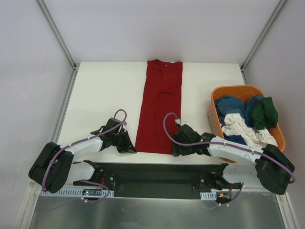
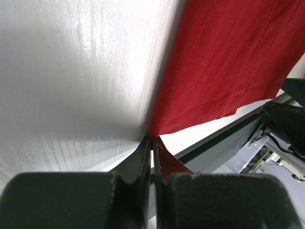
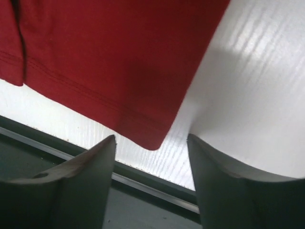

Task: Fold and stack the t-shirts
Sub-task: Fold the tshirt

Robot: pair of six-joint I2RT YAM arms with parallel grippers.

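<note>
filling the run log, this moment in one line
red t-shirt: folded strip on table | left claw: shut on near-left hem corner | right claw: open around near-right corner | basket: shirts inside

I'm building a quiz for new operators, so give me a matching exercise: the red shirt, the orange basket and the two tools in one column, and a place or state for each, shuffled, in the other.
Column one
1. dark red cloth t-shirt
2. orange plastic basket
3. left tool
4. right tool

Column two
A. open, astride a near hem corner
B. on the right side of the white table, holding crumpled t-shirts
C. lying flat as a long narrow strip, mid-table
D. closed at a near hem corner

Pairs: 1-C, 2-B, 3-D, 4-A
</note>
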